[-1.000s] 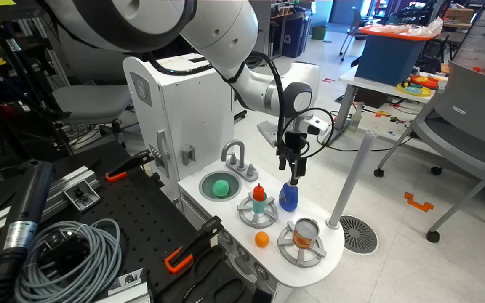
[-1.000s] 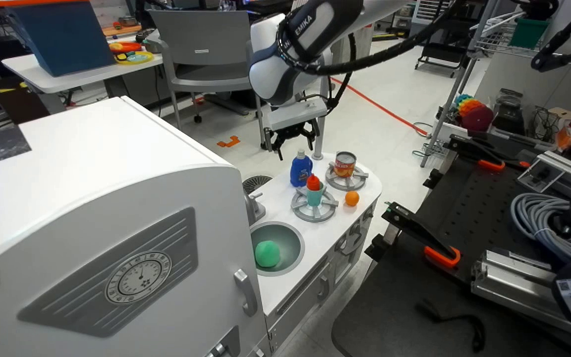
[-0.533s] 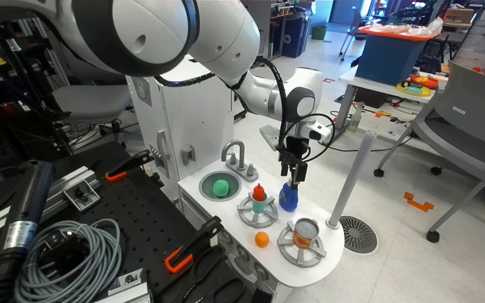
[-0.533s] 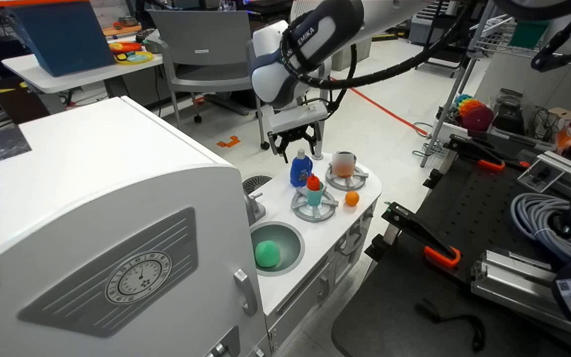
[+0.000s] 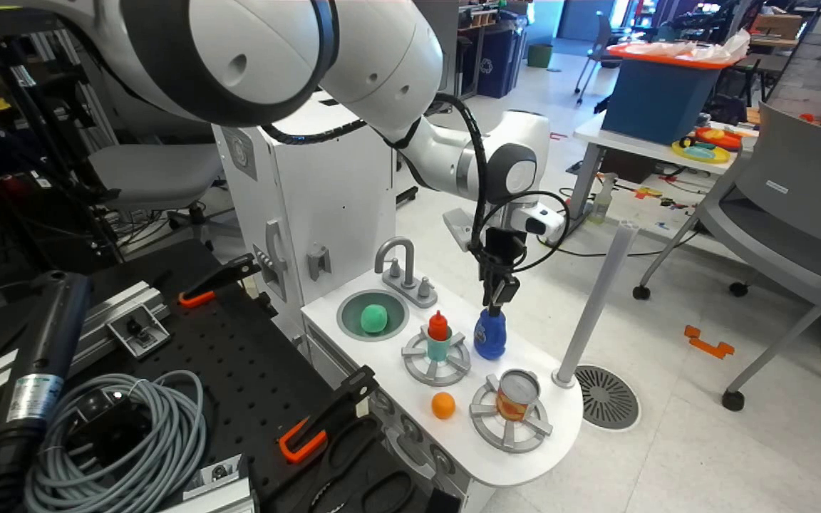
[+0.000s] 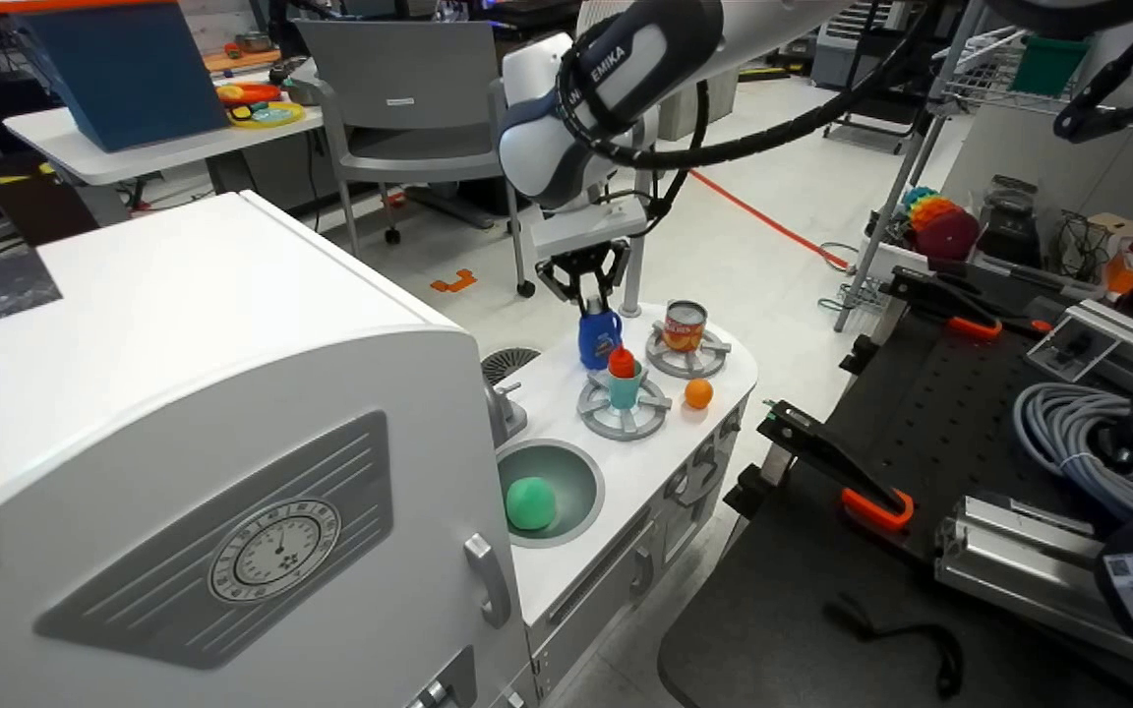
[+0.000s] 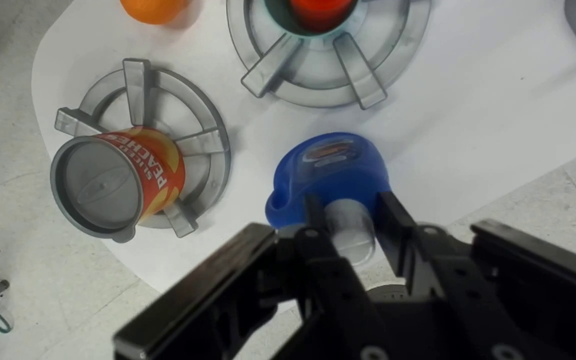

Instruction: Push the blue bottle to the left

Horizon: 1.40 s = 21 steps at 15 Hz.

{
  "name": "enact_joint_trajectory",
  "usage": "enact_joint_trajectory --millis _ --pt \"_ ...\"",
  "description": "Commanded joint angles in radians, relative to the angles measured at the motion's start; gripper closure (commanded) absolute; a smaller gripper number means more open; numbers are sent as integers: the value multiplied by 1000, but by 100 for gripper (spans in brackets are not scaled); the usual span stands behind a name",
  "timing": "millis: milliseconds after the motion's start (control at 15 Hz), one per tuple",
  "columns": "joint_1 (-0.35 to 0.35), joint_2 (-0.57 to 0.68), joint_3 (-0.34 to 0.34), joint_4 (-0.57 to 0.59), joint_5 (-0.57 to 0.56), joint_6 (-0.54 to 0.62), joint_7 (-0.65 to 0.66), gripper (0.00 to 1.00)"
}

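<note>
The blue bottle (image 5: 490,336) stands upright on the white toy kitchen counter (image 5: 410,427), behind the burner that holds a cup. It also shows in an exterior view (image 6: 599,342). In the wrist view the bottle (image 7: 330,165) has a pale grey cap and a side handle. My gripper (image 7: 348,202) points down over it, one finger on each side of the cap. The fingers are drawn in close on the cap and neck. In both exterior views the gripper (image 5: 494,306) (image 6: 594,303) covers most of the cap.
A teal cup (image 5: 438,348) with a red squeeze bottle (image 5: 437,326) stands on one burner. A peach can (image 5: 517,394) stands on the other burner, near a grey post (image 5: 596,303). An orange ball (image 5: 442,405) lies at the front. The sink (image 5: 343,315) and faucet (image 5: 408,262) are farther along.
The gripper moved down slightly over the bottle, and its fingers went from wide apart to close around the cap. The bottle shifted very slightly toward the can's side.
</note>
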Motion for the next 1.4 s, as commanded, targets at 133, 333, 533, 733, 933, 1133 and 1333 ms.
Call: enact_joint_trajectory --millis 133,333,533,733,933,1133,1333 --pt "20 -1 34 38 6 6 -29 93" --pt "49 -9 76 31 7 63 -78 93" --pt "68 14 113 48 7 115 -118 93" --pt "78 40 128 65 3 115 -140 93" --pt "91 8 105 -10 13 141 -152 93" --pt "92 6 100 -19 11 150 -156 93" --pt "90 5 103 -26 13 157 -166 93"
